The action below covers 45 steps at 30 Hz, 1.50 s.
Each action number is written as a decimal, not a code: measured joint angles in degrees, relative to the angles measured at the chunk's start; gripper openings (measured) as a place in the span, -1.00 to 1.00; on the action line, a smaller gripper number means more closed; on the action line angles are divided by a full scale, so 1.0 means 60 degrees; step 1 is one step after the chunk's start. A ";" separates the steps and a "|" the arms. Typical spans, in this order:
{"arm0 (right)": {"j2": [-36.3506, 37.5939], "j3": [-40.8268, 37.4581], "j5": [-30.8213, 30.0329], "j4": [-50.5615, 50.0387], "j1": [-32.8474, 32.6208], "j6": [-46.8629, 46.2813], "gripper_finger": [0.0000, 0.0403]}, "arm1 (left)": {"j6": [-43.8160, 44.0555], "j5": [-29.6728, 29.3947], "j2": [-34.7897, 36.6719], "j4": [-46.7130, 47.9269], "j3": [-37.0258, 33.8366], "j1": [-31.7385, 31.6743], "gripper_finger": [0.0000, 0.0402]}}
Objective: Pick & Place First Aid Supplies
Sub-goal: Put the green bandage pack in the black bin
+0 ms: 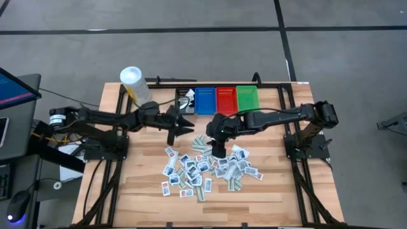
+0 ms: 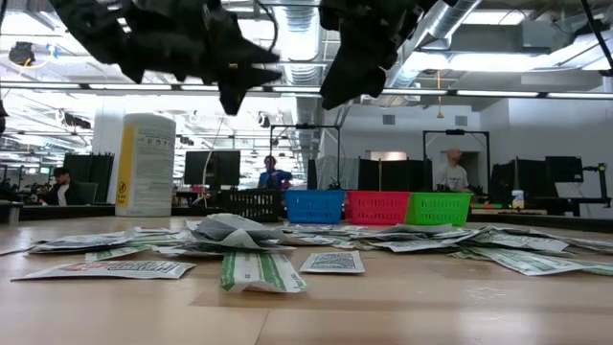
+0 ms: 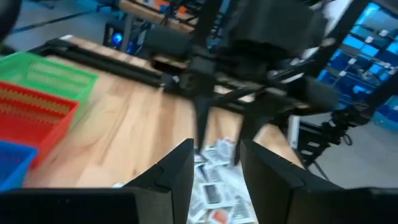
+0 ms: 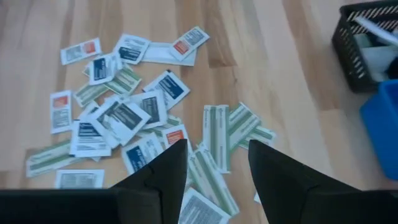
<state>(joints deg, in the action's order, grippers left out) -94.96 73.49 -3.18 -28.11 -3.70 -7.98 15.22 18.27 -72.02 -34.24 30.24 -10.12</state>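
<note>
My right gripper [image 1: 218, 152] hangs over the far edge of the packets [image 1: 206, 166], its two fingers [image 4: 163, 171] parted with nothing between them; through the gap I see green-striped strips lying flat on the wood. My left gripper [image 1: 188, 124] hovers over bare table [image 1: 140, 191] beside the bins, pointing toward the right arm, its fingers [image 3: 176, 171] also apart and empty.

The packets lie in one loose heap at the middle of the table, many overlapping, a few strays at the fringe. None sits in a bin as far as I can tell, except that the black bin [image 1: 185, 100] holds something pale.

Four bins stand in a row along the far edge, touching side by side: black, then blue bin [image 1: 205, 100], red bin [image 1: 226, 99], green bin [image 1: 247, 97]. A white tub [image 1: 135, 83] with a yellow label stands near the far left corner, apart from the bins.

There is open wood between the heap and the bins, on both sides of the heap, and along the near edge. My two grippers are close to each other above the strip between heap and bins.
</note>
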 joint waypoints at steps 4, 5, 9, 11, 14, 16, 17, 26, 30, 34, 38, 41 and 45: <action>0.0000 0.0000 -0.0297 0.0025 -0.0140 0.0159 -0.20 | 0.0021 -0.0345 0.0441 0.0207 0.0000 0.0708 -0.39; 0.0000 0.0000 -0.0358 0.0032 -0.0143 0.0180 -0.20 | 0.0033 -0.0455 0.0522 0.0265 0.0000 0.0903 -0.39; 0.0000 -0.0464 -0.0522 0.0663 -0.0132 0.0175 -0.21 | 0.0064 -0.0970 0.0748 0.0494 0.0000 0.1794 -0.42; -0.0007 -0.0859 -0.0522 0.0952 -0.0121 0.0171 -0.20 | 0.0243 -0.1050 0.0752 0.0496 0.0000 0.2232 -0.43; -0.0004 -0.1479 -0.0522 0.1381 -0.0121 0.0107 -0.20 | 0.0555 -0.1067 0.0752 0.0559 0.0000 0.2838 -0.45; -0.0007 -0.1912 -0.0652 0.1437 -0.0118 0.0008 -0.21 | 0.0769 -0.1096 0.0752 0.0574 0.0000 0.3211 -0.45; -0.0011 -0.2089 -0.0794 0.1535 -0.0114 -0.0006 -0.21 | 0.0848 -0.1168 0.0752 0.0567 0.0000 0.3391 -0.45; -0.0011 -0.2912 -0.1080 0.2782 -0.0114 0.0173 -0.25 | 0.1056 -0.2420 0.0752 0.0569 0.0000 0.4613 -0.45; -0.0202 -0.2914 -0.1061 0.3016 -0.0084 0.0177 -0.25 | 0.1078 -0.2624 0.0748 0.0565 0.0000 0.4807 -0.45; -0.0714 -0.2912 -0.0955 0.3168 -0.0061 0.0182 -0.26 | 0.1080 -0.2624 0.0748 0.0565 0.0000 0.4905 -0.45; -0.1317 -0.2932 -0.0914 0.3111 -0.0120 0.0320 -0.28 | 0.1118 -0.2806 0.0745 0.0568 0.0000 0.5002 -0.45; -0.1603 -0.2925 -0.0911 0.3154 -0.0136 0.0326 -0.30 | 0.1118 -0.2886 0.0745 0.0565 0.0000 0.5018 -0.45; -0.1929 -0.2920 -0.0898 0.3160 -0.0127 0.0322 -0.33 | 0.1118 -0.2913 0.0745 0.0569 0.0000 0.5014 -0.45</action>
<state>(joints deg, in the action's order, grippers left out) -106.53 55.97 -8.57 -9.15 -4.46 -6.04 21.93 0.79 -67.55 -30.83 30.24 19.97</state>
